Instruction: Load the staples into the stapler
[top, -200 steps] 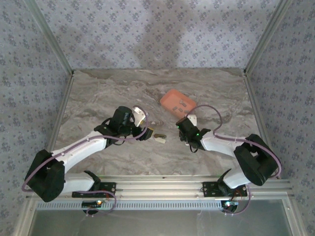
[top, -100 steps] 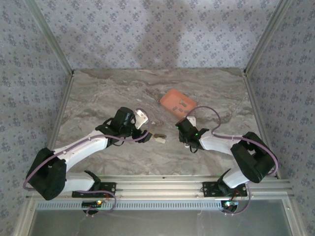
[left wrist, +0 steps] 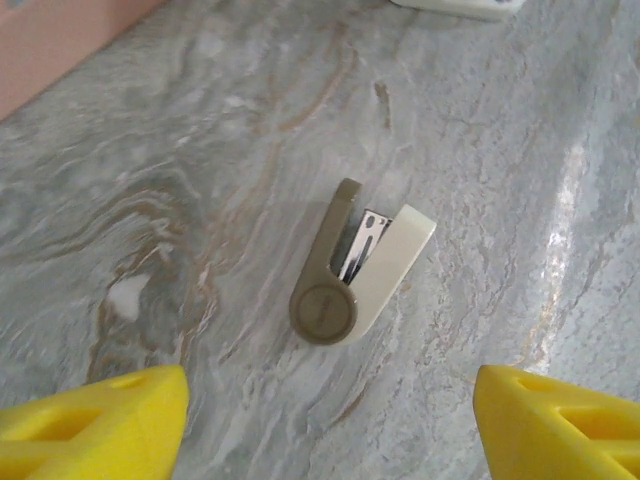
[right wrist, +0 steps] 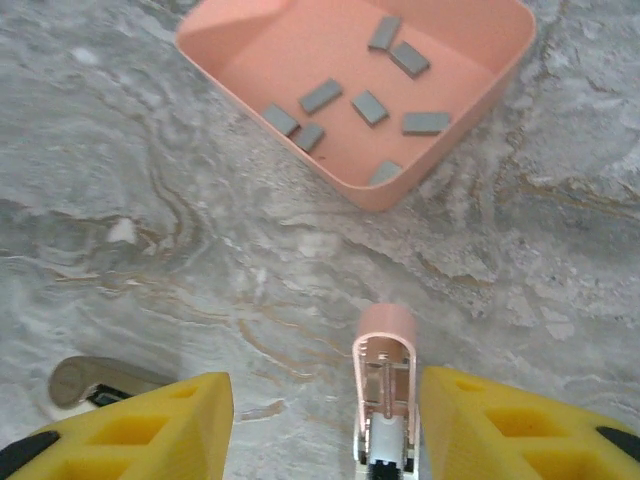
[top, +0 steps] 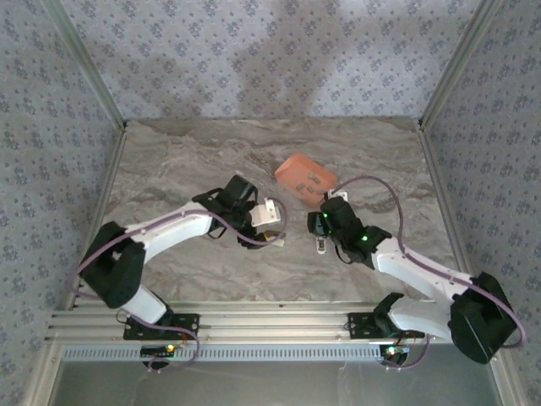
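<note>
Where right end effector (right wrist: 322, 400) gapes, stapler (right wrist: 385, 360) below

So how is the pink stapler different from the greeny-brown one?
Colour: the pink stapler is pink, the greeny-brown stapler is olive with a cream body. Pose: the greeny-brown one is swung open in a V; the pink one looks straight. Place: the pink one sits on the table below the open right gripper, the greeny-brown one lies alone on the table. Both are small and show metal inside.
</note>
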